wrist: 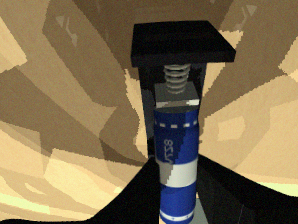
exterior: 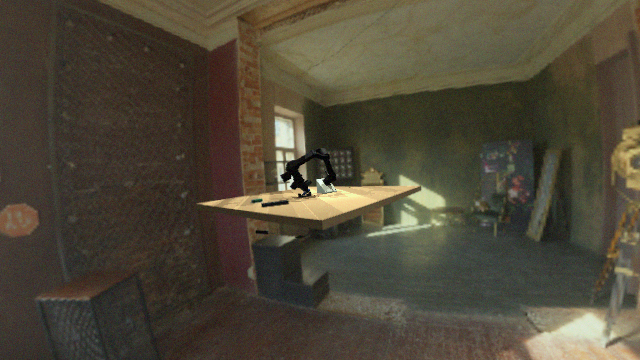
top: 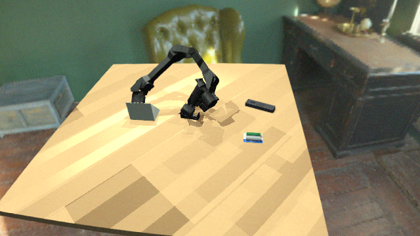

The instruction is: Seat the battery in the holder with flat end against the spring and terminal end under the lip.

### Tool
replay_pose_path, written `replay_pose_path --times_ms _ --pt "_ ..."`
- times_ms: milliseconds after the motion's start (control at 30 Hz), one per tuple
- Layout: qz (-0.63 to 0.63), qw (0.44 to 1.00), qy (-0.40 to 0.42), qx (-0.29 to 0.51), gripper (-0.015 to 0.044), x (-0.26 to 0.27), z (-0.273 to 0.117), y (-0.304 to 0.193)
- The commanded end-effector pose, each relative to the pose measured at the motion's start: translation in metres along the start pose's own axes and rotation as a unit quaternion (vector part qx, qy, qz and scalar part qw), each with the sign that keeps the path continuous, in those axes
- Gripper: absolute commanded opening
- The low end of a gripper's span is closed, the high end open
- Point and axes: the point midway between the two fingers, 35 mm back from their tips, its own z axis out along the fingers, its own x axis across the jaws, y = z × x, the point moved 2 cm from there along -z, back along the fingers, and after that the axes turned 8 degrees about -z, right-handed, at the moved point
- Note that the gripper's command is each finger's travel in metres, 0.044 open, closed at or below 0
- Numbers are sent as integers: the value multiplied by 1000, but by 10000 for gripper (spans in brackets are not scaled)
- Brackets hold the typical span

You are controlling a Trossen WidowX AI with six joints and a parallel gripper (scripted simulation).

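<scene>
The blue battery (wrist: 181, 145) with a white band lies along the black holder (wrist: 182, 45) (top: 197, 116) in the wrist view. Its near end reaches the spring's metal plate (wrist: 176, 94) and looks to touch it. The spring (wrist: 176, 77) stands between that plate and the holder's end wall. My gripper (wrist: 175, 162) (top: 189, 112) (exterior: 304, 193) is shut on the battery, low over the holder. The battery's other end and the lip are hidden, so I cannot tell whether it lies flat or tilted.
A long black bar-like object (top: 260, 105) (exterior: 275, 203) lies to the right in the top view. A small green, white and blue object (top: 252, 137) (exterior: 256, 200) lies nearer the front. A grey wedge (top: 141, 111) (exterior: 324, 186) stands at the arm's base.
</scene>
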Motion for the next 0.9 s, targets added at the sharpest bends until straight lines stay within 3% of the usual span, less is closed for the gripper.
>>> replay_pose_path --times_ms 0,867 --pt "-3 1000 -2 2 68 0 -1 3" --pt "-3 1000 -2 5 68 -2 -8 18"
